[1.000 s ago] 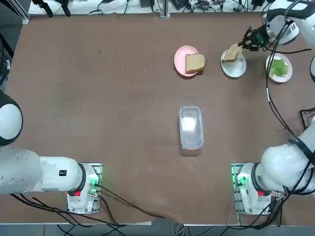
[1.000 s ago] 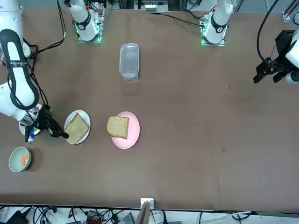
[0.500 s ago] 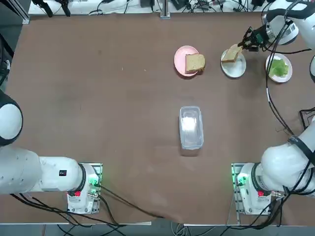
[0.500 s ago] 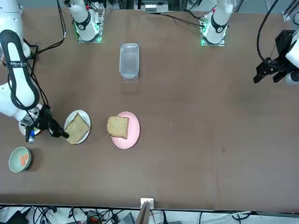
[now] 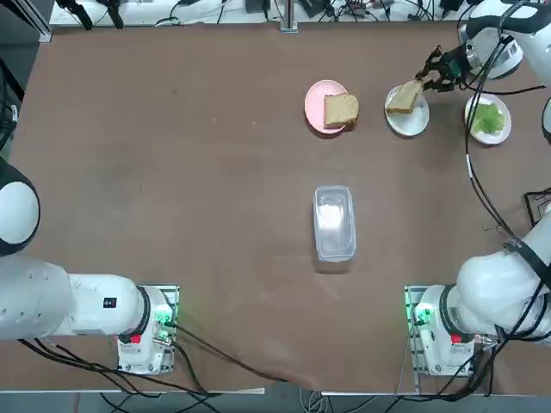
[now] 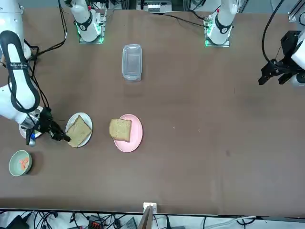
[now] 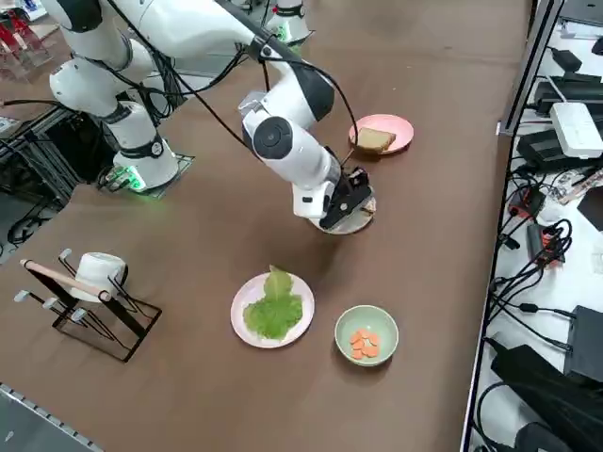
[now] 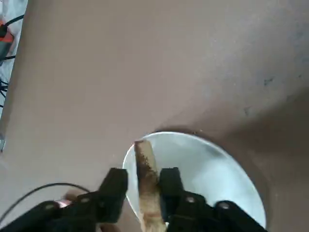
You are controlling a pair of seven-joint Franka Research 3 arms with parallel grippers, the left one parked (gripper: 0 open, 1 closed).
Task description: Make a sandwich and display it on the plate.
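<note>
With its two fingers standing apart, my right gripper [image 8: 148, 180] is spreading around a bread slice [image 8: 150, 195] at the white plate [image 5: 414, 126], one finger showing a gap from the bread. Whether the other finger is touching it, I cannot tell. The slice is displaying a pale tan face and a browner crust, its corner reaching past the plate's rim on the side away from my arm bases. From my wrist, it is presenting a narrow, mottled brown-and-cream edge above the glossy, round, plain plate.

The sandwich's parts are sitting separately. To the left of the white plate, a second bread slice [image 5: 341, 109] is resting partly over a pink plate [image 5: 317, 103], showing the same light face and darker border. To its right, a ruffled, bright green lettuce leaf [image 7: 274, 312] is spreading across another white dish [image 7: 247, 331]. Farther from my bases and also to the right of the white plate, a pale-green cup [image 7: 386, 323] is holding small orange pieces [image 7: 365, 345]. Nearer my bases and to the left of the white plate, a clear container [image 5: 334, 224] is lying on the brown table [image 5: 215, 215].
</note>
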